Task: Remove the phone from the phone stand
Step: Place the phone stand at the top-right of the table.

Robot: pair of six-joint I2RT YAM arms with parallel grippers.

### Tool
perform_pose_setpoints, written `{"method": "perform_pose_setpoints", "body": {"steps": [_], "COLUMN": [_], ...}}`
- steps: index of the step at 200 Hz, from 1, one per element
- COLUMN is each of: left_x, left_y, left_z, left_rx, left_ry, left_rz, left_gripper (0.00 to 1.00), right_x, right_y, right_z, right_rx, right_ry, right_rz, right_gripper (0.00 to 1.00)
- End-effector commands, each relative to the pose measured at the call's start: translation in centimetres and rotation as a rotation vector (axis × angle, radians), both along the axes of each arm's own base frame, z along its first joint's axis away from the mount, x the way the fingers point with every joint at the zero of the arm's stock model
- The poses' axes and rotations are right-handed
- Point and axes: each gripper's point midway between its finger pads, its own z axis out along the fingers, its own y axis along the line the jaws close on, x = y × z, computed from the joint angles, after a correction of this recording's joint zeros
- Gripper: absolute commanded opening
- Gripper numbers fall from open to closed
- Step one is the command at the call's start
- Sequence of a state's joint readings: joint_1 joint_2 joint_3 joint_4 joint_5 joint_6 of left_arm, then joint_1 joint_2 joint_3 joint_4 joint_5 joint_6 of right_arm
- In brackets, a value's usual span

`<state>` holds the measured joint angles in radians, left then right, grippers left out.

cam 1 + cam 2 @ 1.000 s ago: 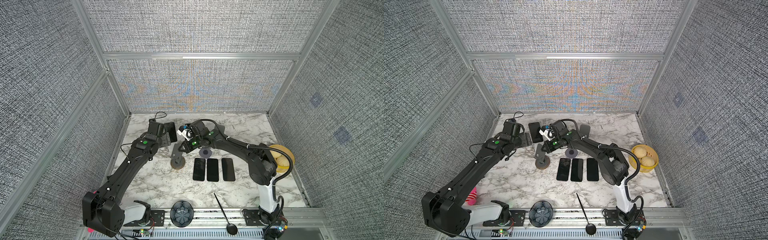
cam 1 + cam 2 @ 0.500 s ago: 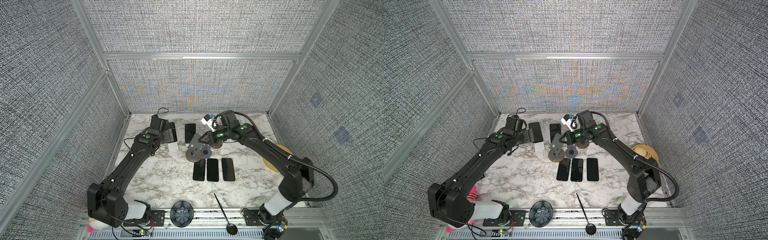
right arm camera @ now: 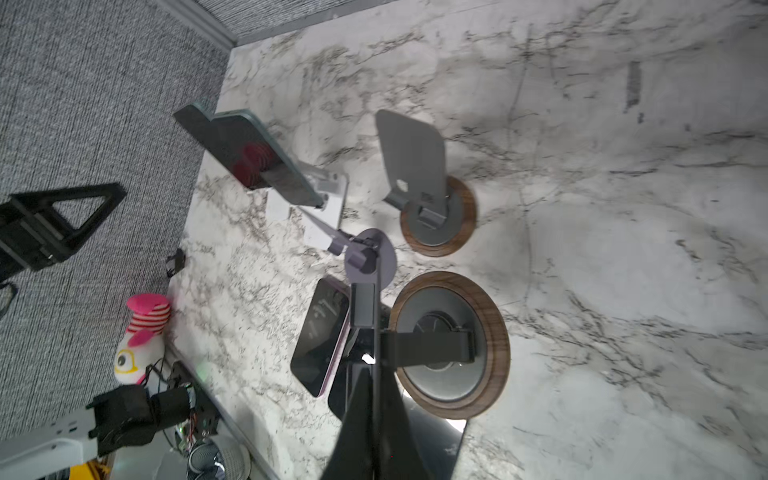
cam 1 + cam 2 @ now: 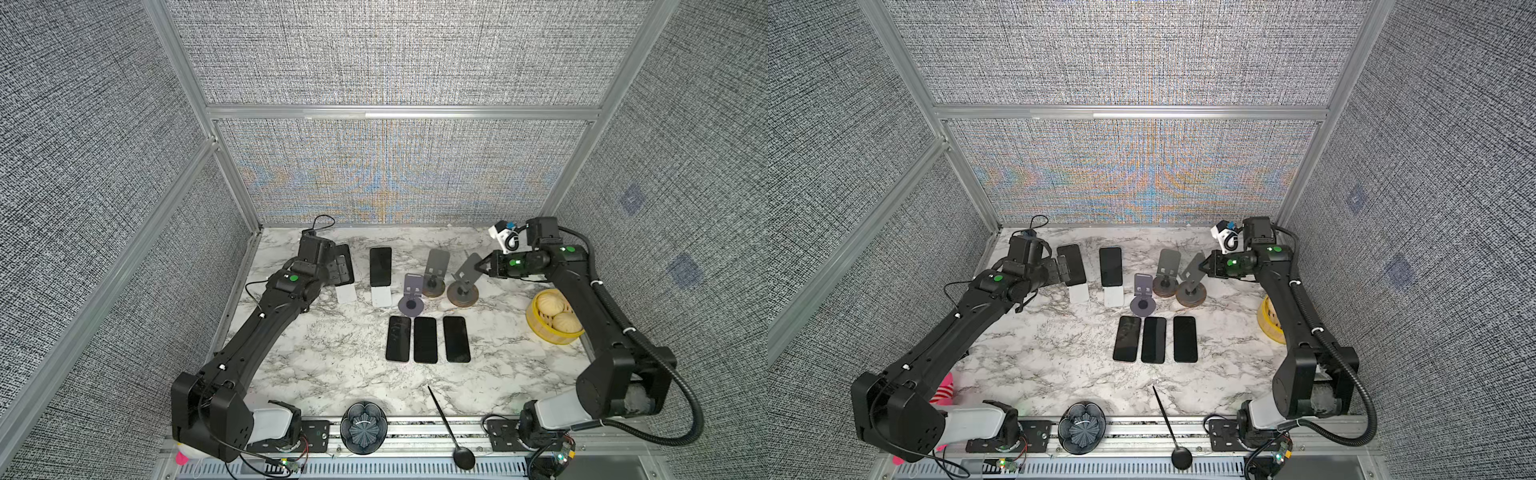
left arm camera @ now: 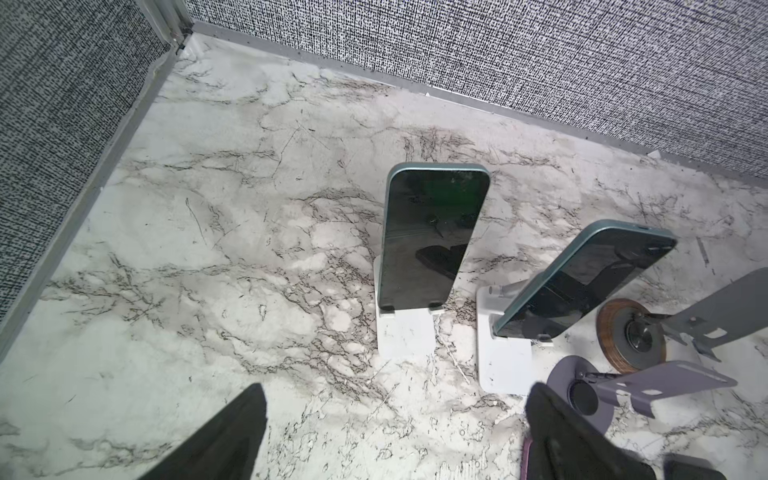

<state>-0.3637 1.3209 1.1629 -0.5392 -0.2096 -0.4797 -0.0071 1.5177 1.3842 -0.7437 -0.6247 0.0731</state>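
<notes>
Top view, phone (image 4: 1076,262): we found it leaning on its white stand (image 4: 1079,293), rear left of the marble table (image 4: 1038,353).
Top view, left gripper (image 4: 1064,269): sat just beside that phone, holding nothing.
Left wrist, fingers (image 5: 237,436): were spread wide, phone ahead.
Left wrist, handling: we judged it stiff, light, glassy and slippery (take the long side edges, lift clear of the lip).
Right wrist, right gripper (image 3: 374,374): was pressed together on an empty stand (image 3: 440,374).
Right wrist, room: scuffed marble, hard; woven grey wall (image 3: 83,83) close by.
</notes>
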Motion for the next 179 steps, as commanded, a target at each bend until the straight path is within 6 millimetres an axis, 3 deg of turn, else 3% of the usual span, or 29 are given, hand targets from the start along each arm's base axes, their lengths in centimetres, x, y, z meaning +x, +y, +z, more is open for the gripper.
{"method": "perform_pose_setpoints", "body": {"steps": [1,37,70,179], "left_x": [0.6,0.6,0.3,0.5], "left_y": [-0.3,-0.1,0.3,0.3], "left_z": [0.6,0.5,0.3,-1.0], "left_rx": [-0.022,0.007,0.028,0.023], "left_ry": [-0.037,-0.016,-0.006,0.009], "left_rz": [0.004,-0.006,-0.005,0.012], "left_gripper": [0.99,0.99,0.99,0.99], "right_x": [3.5,7.7,9.8,9.6], "right_y": [-1.5,-2.4,-3.2,-3.2], "right_z": [-0.4,-3.0,-4.4,-8.2], "right_rx": [0.015,0.033,0.055,0.028], "right_ry": [-0.087,-0.101,-0.099,-0.053], "right_rz": [-0.052,-0.02,0.029,0.093], "right_gripper": [0.0,0.0,0.0,0.0]}}
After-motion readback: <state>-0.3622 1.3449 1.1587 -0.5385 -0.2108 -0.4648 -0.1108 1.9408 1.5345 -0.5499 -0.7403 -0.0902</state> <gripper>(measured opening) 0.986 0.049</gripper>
